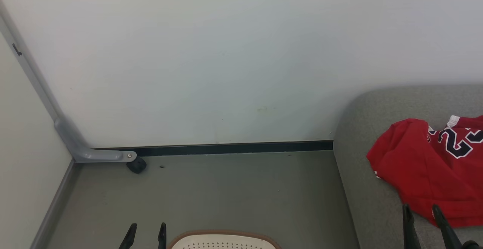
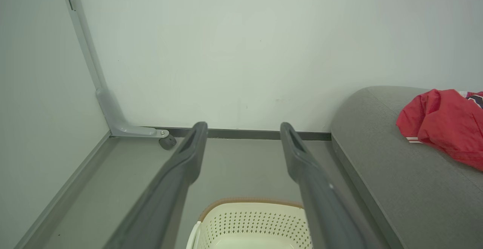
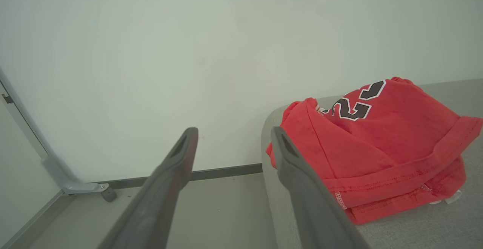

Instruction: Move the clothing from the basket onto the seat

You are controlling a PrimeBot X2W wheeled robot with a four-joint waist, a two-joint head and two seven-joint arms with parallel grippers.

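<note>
There's the jersey (image 1: 430, 169), red with a black-and-white 23, lying in a rumpled heap on the seat (image 1: 362, 203), near the seat's rounded left corner. The right wrist view has its hem folded over on itself, stitching showing, with a scrap of white trim peeking out at the far side. It lies free on the grey fabric.

The right gripper (image 1: 420, 206) hangs over the seat's near edge, fingers spread wide, holding nothing. In the head view its tips sit right at the jersey's lower edge, and I cannot tell from here whether they touch the cloth. In the wrist view one finger crosses in front of the jersey's left side.

Over on the other side, the left gripper (image 1: 148, 225) is parted just as wide and just as empty-handed, poised above the floor (image 1: 241, 196) just left of the basket (image 1: 222, 241).

The basket sits on the floor at the bottom of the head view, between the two grippers, its brown rim curving over a cream perforated wall. The left wrist view shows a white handle on its side. The basket is near the seat's flank and well apart from the jersey.

Behind it all are a pale wall (image 1: 241, 53), a dark skirting (image 1: 226, 148), and in the corner a grey bracket (image 1: 75, 143) with a small black wheel (image 1: 136, 165).
</note>
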